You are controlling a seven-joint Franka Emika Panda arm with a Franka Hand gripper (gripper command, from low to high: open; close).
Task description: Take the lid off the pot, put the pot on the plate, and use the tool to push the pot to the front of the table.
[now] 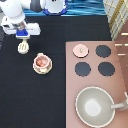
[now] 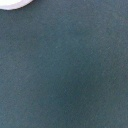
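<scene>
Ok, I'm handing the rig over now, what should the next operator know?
Gripper: at the exterior view's upper left, right over the small cream-white spatula held above the black table.
Small pink lid: off, lying on the brown stove.
Small pink-beige pot: already on the cream-yellow plate, below the spatula.
Left: pushing the pot to the table's front.

Pot [image 1: 42, 62] on plate [image 1: 35, 68], lid [image 1: 80, 50] on stove, claw [image 1: 22, 41] above tool [image 1: 23, 47]
</scene>
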